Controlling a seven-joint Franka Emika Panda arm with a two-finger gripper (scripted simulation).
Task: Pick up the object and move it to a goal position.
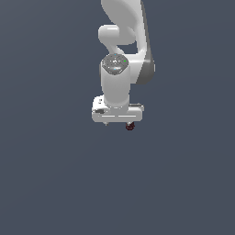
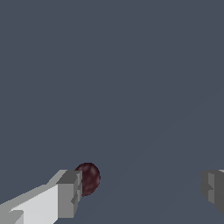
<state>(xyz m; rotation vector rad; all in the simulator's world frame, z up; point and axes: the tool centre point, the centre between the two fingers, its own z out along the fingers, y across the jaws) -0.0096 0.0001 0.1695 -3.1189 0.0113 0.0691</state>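
The object point(image 2: 89, 178) is a tiny dark red, lumpy blob. In the wrist view it lies between my fingers, close against the inner face of one grey finger point(image 2: 69, 192), which hides part of it. The other finger point(image 2: 213, 188) stands far from it. My gripper point(image 2: 141, 189) is open wide and holds nothing. In the exterior view the white gripper point(image 1: 118, 122) points down from the arm, and the object point(image 1: 130, 126) shows just under the hand's end on the exterior view's right. I cannot tell whether the finger touches it.
A plain dark grey-blue ground point(image 1: 55, 183) fills both views. The white arm point(image 1: 120, 55) rises above the gripper in the exterior view. No other thing and no goal mark shows.
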